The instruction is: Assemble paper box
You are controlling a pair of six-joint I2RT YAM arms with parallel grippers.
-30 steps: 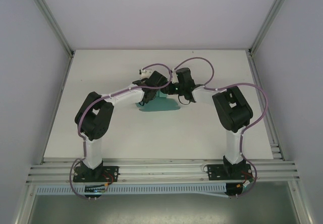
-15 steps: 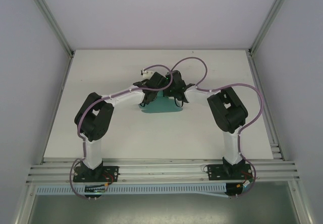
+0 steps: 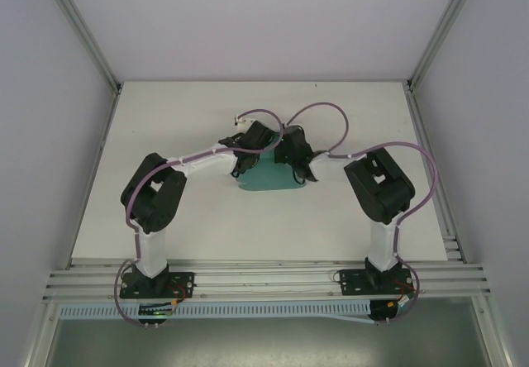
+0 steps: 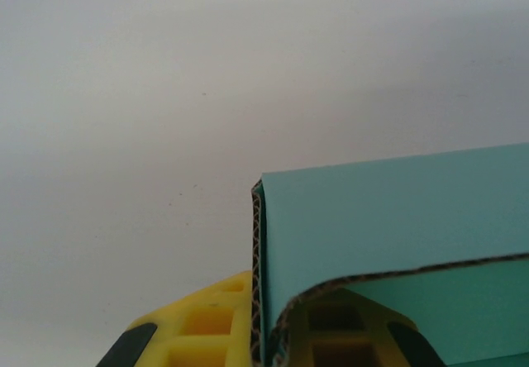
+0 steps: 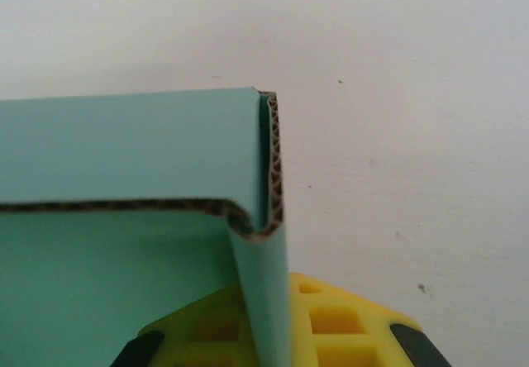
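Currently, the paper box [image 3: 269,178] lies on the counter [image 3: 165,119] with its long axis running left to right. At the box's left end the left fingers [image 4: 207,313] are clenched on its doubled wall. At its right end the right fingers [image 5: 347,317] are clenched on the folded wall. Both seem to grip the box's far edge, though from above the arms hide the contact. Neither arm is nearer.

The teal corrugated paper box [image 3: 271,182] is held partly folded: one doubled-over side wall is pinched in the left pincer [image 4: 269,338], the opposite in the right pincer [image 5: 269,326].
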